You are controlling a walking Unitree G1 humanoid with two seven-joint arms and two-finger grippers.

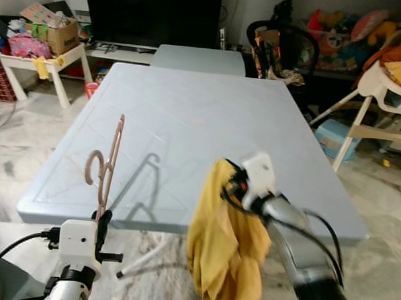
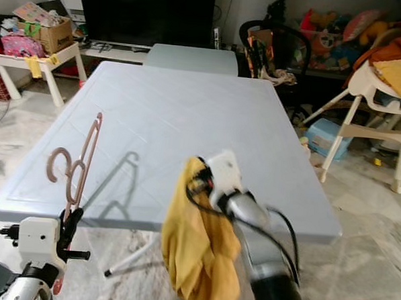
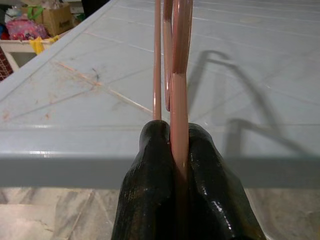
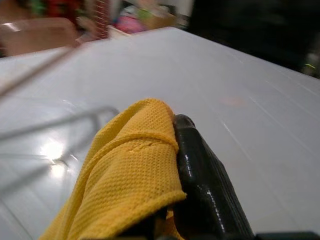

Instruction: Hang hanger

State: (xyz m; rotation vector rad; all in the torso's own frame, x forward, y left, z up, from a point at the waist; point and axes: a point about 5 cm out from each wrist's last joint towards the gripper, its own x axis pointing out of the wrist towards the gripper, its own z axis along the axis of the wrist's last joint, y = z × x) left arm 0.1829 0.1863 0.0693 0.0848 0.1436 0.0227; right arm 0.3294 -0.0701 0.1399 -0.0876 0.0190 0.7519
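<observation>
Standing upright at lower left of the frame, the pink hanger (image 1: 105, 165) is clamped at its base by the left end effector (image 1: 103, 220). Rightward, near it, the right end effector (image 1: 227, 185) grips a yellow cloth (image 1: 222, 248) over the counter (image 1: 208, 123) edge.

The pale grey plastic table (image 1: 208, 123) is lying ahead of both grippers. The left gripper (image 1: 103, 223) is holding the thin pink hanger (image 1: 110, 160) upright over its near edge; the yellow knitted cloth (image 1: 223, 249) is hanging from the right gripper (image 1: 233, 185), to the right.
</observation>
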